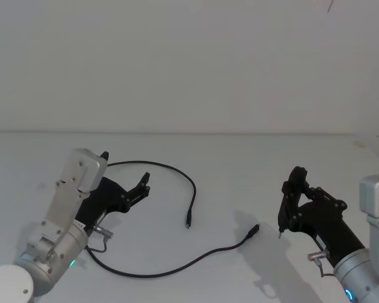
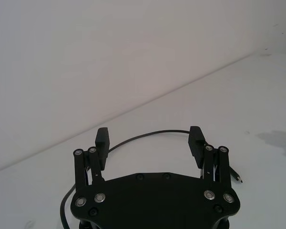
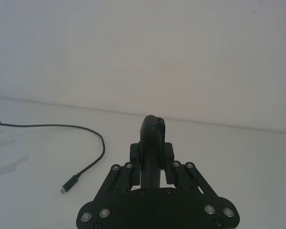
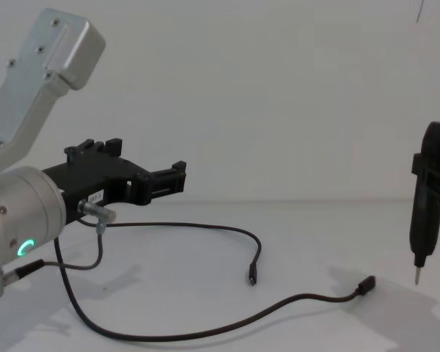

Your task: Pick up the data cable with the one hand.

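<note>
Your black left gripper (image 1: 145,182): open over thin black data cable (image 1: 189,219). Straddle the strand low, then close. Right gripper (image 1: 290,196) holds black pen-shaped tool (image 4: 425,205).

Bright, soft, even light fills the scene, so the white table (image 1: 240,158) and the wall (image 1: 189,63) nearly blend. Shadows are pale and soft-edged. A grey patch lies on the table to the left of the right gripper (image 1: 289,203), which is clamped on a pen tool (image 4: 419,235). Fainter shadows lie by the cable (image 1: 252,231) and under the left arm (image 1: 72,189). The green ring (image 4: 22,248) on that arm's wrist glows clearly.
</note>
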